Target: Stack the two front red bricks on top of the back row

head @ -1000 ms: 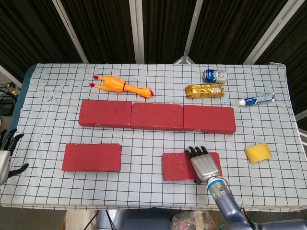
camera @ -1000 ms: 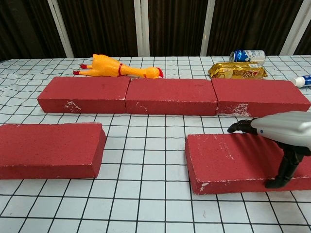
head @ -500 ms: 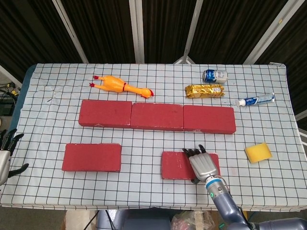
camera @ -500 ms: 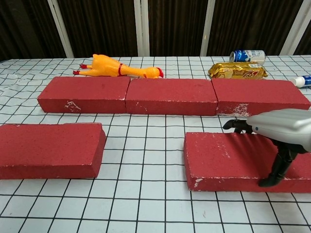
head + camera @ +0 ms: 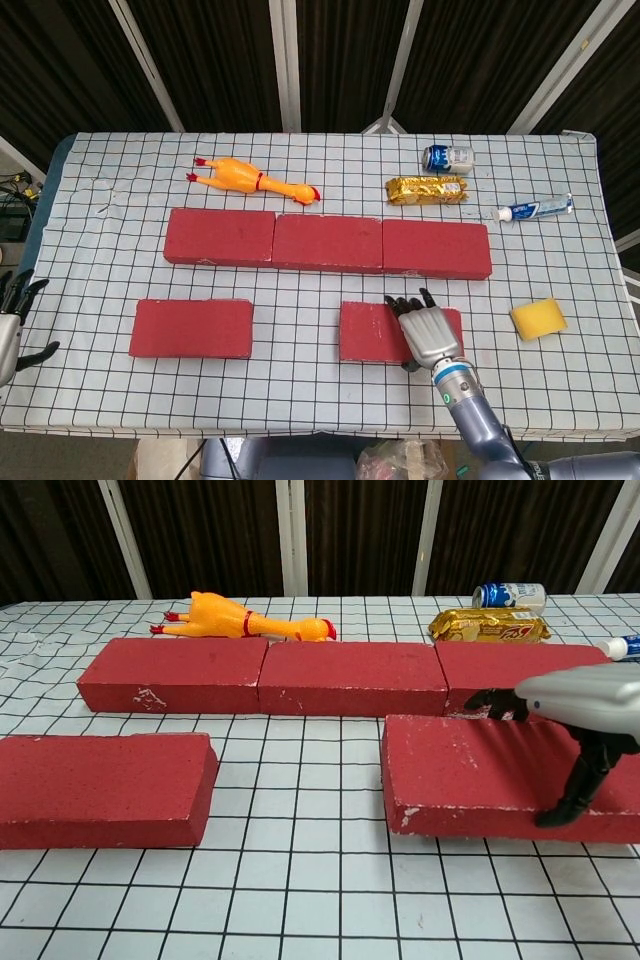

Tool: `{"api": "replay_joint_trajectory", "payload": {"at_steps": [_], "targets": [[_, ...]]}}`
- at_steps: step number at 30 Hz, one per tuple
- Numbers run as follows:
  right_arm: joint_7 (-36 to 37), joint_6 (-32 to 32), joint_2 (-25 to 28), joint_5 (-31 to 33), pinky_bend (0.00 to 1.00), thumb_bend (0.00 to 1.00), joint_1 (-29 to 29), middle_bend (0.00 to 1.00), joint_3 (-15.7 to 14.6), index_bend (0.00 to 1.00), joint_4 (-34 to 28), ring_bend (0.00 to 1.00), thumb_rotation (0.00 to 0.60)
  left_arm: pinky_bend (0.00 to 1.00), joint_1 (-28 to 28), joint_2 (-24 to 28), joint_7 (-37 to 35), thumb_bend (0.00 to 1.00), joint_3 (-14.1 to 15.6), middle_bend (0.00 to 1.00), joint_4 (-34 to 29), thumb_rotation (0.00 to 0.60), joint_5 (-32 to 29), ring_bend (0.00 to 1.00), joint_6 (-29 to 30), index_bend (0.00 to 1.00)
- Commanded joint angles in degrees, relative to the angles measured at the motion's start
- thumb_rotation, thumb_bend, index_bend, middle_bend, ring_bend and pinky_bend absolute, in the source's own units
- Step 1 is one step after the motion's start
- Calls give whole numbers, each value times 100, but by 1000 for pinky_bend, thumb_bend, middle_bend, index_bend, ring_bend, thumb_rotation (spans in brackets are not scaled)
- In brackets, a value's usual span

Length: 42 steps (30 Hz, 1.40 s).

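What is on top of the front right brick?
The right robot hand lies across the front right brick, fingers over its far edge, thumb down the near side. Nothing else shows on it; the part under the palm is covered.

My right hand (image 5: 428, 333) covers part of the front right brick (image 5: 372, 331); chest view crops both at the right edge. Left hand (image 5: 12, 325) barely shows, cut off at the head view's left edge.

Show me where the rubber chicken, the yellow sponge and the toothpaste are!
rubber chicken (image 5: 245, 177), head view, on the middle of its orange body.
yellow sponge (image 5: 538, 318), head view, on the middle of its top face.
toothpaste (image 5: 535, 208), head view, on the middle of the tube.
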Motion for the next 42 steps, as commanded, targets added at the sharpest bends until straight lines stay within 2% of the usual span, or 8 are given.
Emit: {"api": "replay_joint_trajectory", "payload": {"at_steps": [1,10,15,16,20,33,42], "targets": [[57,-61,291,199,0,168,136,291,227,85,-63,244,600,108,-2,-5,9,0,-5,63,4,600,-15,0,-9,176],[559,-1107,1174,1300,0,168,761,292,1053,85,479,244,600,108,-20,-67,170,0,-69,63,38,600,-173,0,-40,176],[312,-1483,1198,2099,0,168,1419,292,1277,85,1123,244,600,108,-31,-117,309,0,-88,64,47,600,-225,0,-39,176],[263,-1703,1054,2338,0,168,1676,292,1361,85,1520,244,600,108,-38,-142,389,0,-88,64,60,600,-257,0,-60,176],[189,-2092,791,2778,0,167,2102,297,1347,85,2218,244,600,108,-58,-203,523,0,-127,63,75,600,-365,0,-90,176],[323,-2878,31,3078,0,168,2730,307,1004,85,3652,244,600,108,-134,-373,924,0,-231,62,129,600,-676,0,-176,176],[525,-3143,-280,3005,0,168,2936,307,761,86,4067,244,600,108,-162,-458,1098,0,-271,60,153,600,-798,0,-182,175]]}}
